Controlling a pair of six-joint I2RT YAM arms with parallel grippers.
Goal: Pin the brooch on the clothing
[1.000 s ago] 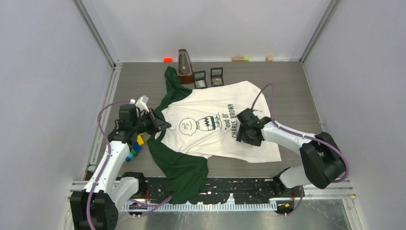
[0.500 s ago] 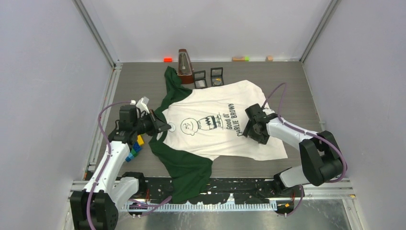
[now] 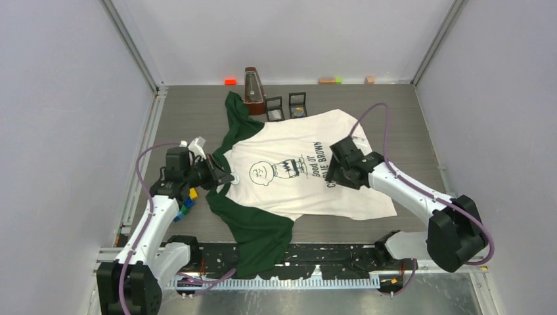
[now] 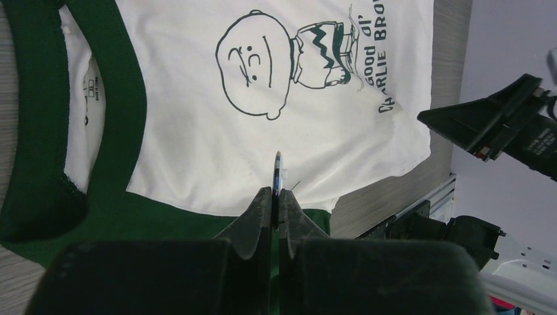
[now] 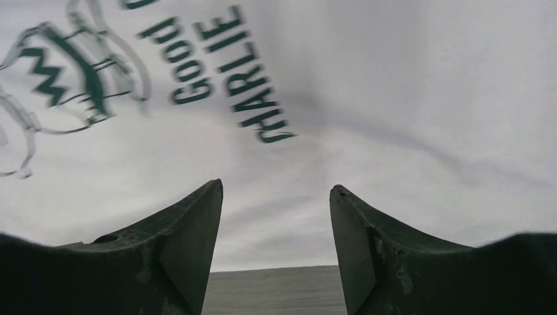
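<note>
Left gripper (image 4: 276, 197) is clamped on the brooch (image 4: 278, 167), held edge-on above the T-shirt (image 3: 295, 197), near its collar at nine o'clock. Right gripper (image 5: 276, 190), jaws apart, hovers over the lettering at three o'clock. Pinning isn't done yet, I'd say.

A pointy brown wooden box (image 3: 253, 90) stands at the top middle. Two small black boxes (image 3: 274, 109) sit just right of it. Bright toy blocks (image 3: 190, 194) lie at the left.
</note>
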